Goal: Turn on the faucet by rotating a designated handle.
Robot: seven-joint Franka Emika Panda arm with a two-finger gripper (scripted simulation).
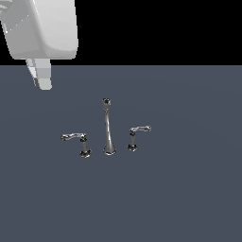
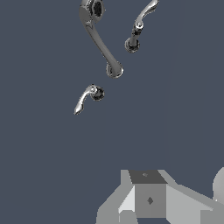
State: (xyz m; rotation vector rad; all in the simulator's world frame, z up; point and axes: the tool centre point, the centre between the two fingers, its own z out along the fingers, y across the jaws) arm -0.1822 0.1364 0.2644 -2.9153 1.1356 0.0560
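Observation:
The chrome faucet (image 1: 108, 127) stands mid-scene on the dark floor, its tall thin spout between two levers. The handle (image 1: 73, 137), a long wavy near-level lever on a short post, is on the exterior view's left of the spout. The other, shorter lever (image 1: 140, 129) tilts up on the right. My gripper (image 1: 43, 84) hangs high at the exterior view's upper left, far from the handle, shut on nothing. In the wrist view the faucet (image 2: 101, 43) lies ahead, and the handle (image 2: 85, 99) is the lever nearest my gripper (image 2: 143, 205).
The floor (image 1: 189, 189) is a flat dark grey surface running to a black background at the back. Nothing else stands on it.

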